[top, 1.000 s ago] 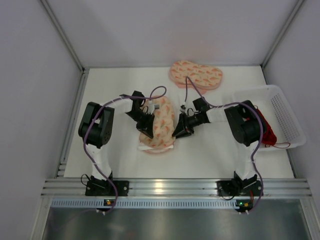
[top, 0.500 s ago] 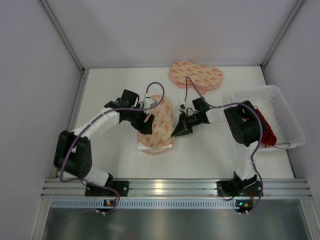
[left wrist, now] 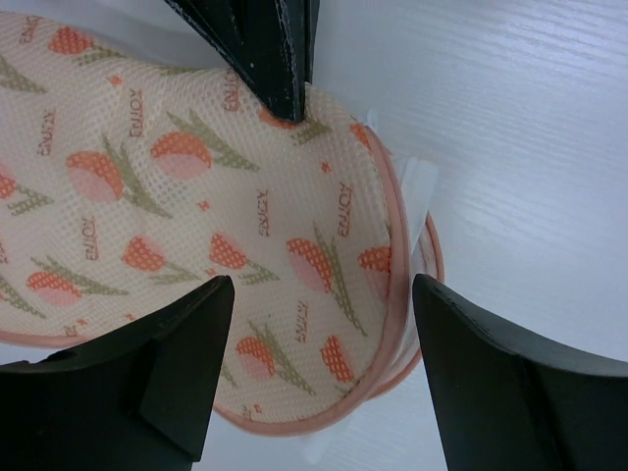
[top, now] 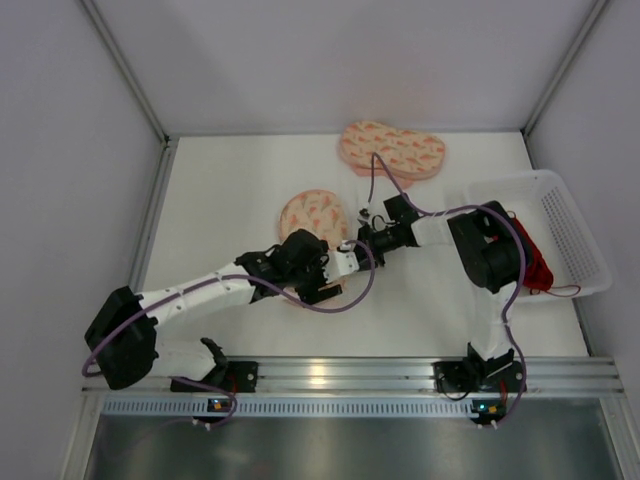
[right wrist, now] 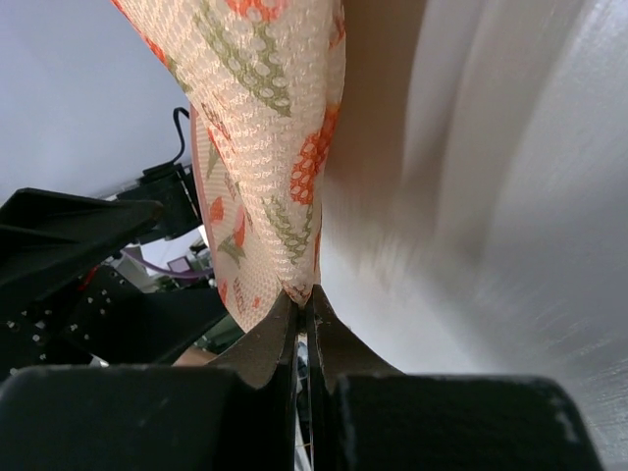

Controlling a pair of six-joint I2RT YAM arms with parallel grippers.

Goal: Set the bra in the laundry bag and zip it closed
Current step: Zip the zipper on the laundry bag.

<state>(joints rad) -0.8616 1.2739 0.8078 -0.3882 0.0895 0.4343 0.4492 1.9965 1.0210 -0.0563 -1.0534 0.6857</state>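
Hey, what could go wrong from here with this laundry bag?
The right fingers pinch only the thin edge of the laundry bag, so it may slip free. The left fingers stand open close beside them and could bump them. The bra lies in the basket, so zipping now would shut it out.

The left arm (top: 215,292) covers the near half of the laundry bag (top: 312,212), so its zip cannot be seen. The right arm (top: 487,247) hides most of the bra (top: 538,268) (a red scrap in the basket (top: 575,225)). In the right wrist view the table (right wrist: 510,196) is blurred and the bag runs off the top.
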